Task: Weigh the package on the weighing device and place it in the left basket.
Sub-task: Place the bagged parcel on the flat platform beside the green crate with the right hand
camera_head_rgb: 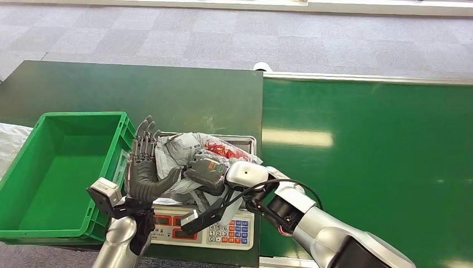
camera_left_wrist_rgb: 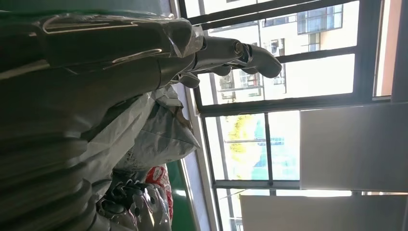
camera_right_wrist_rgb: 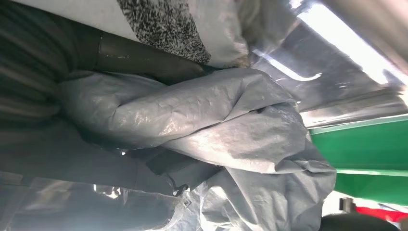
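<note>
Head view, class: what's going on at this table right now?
The robot has both hands on a grey package sitting on the weighing scale. Its right hand grips the package from above, while the left hand rests against its side, fingers raised. The green basket waits at the left, with no package in it.

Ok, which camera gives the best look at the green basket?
The head view: the green basket shows almost whole, open, left of the scale. The right wrist view catches a green edge, perhaps the basket. The left wrist view faces windows.
</note>
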